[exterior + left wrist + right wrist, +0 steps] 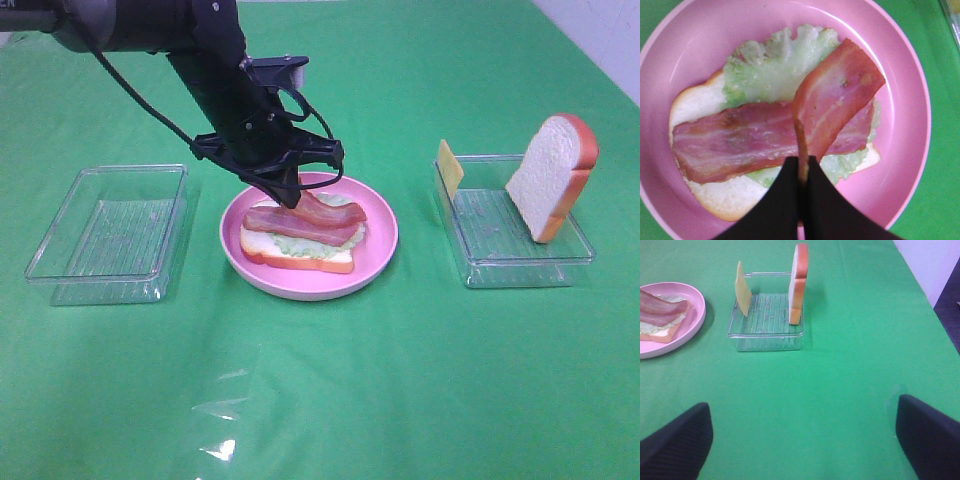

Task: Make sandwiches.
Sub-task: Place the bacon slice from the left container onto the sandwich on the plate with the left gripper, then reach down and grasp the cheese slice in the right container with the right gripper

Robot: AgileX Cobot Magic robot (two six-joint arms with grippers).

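On the pink plate (375, 265) lies an open sandwich: a white bread slice (300, 258), pale green lettuce (285, 243) and one bacon strip (290, 225) flat on top. My left gripper (290, 195) is shut on the end of a second bacon strip (835, 100), which slopes down across the lying strip (735, 140) and the lettuce (775, 70). A second bread slice (550, 175) and a yellow cheese square (450, 167) lean upright in the right tray (520, 265). My right gripper (802, 432) is open over bare cloth, well short of that tray (765, 332).
An empty clear tray (60, 270) stands left of the plate. A shiny patch of clear film (225, 400) lies on the green cloth in front. The right arm does not show in the high view.
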